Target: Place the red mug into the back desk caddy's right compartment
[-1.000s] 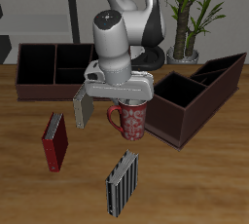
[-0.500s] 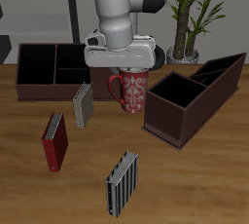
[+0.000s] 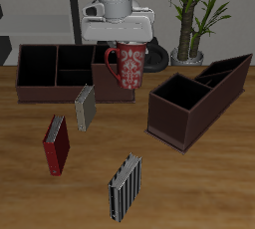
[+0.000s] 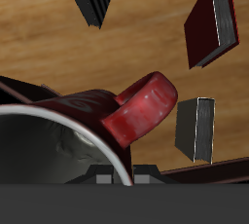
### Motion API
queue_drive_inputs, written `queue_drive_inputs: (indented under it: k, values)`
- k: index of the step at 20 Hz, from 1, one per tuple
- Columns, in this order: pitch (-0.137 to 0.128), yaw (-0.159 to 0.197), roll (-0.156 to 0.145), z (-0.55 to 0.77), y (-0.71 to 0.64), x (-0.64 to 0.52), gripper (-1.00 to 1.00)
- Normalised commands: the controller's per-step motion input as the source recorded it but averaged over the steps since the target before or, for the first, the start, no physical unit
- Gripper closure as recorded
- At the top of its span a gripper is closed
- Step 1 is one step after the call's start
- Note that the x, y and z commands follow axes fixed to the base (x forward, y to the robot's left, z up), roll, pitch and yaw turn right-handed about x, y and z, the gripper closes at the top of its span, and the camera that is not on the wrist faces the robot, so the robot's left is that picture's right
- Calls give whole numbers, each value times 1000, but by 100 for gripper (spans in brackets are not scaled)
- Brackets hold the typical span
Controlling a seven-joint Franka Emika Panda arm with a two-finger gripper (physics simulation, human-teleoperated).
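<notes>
Red mug [image 3: 127, 66] is hanging upright in the air under the gripper [image 3: 122, 42], clear of the bench [image 3: 199, 188], and directly in front of the taller end section of the back desk caddy [image 3: 45, 66]. We are reading the gripper as clenched on the mug's rim: the wrist view is showing the white interior [image 4: 44, 150] right below the camera and the red handle [image 4: 144, 106] jutting out to one side, and the fingers themselves are visible at the bottom there.

We are judging the step in hand to be the carry: the mug is lifted and near the target, not yet inside it. The right compartment [image 3: 108, 72] is mostly hidden behind the mug in the exterior view, so we cannot tell whether the mug is already above its opening or just in front of its near wall.

Next move, as we are estimating it: travel a little farther back until the mug is centred over that squarish section, then a straight descent before releasing. The section looks about mug-wide, so the handle is the likely snag on a wall.

Other items are lying well apart, nearer the front edge: a red book [image 3: 57, 143], a grey book [image 3: 85, 108], a dark striped book [image 3: 125, 186], and the second caddy [image 3: 194, 104] with slanted dividers.
</notes>
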Motion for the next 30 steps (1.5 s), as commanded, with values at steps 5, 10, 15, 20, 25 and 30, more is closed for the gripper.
queue_drive_inputs:
  k: [5,10,15,20,25,30]
  values:
    - [-22,30,-21,254,-84,-426,100]
    - [-20,32,-10,195,-120,-483,100]
    - [-23,14,9,146,-8,-405,100]
    - [-13,30,14,9,22,-354,100]
    - [1,15,-6,-88,-76,-264,100]
    - [-11,18,-1,-90,-15,-315,100]
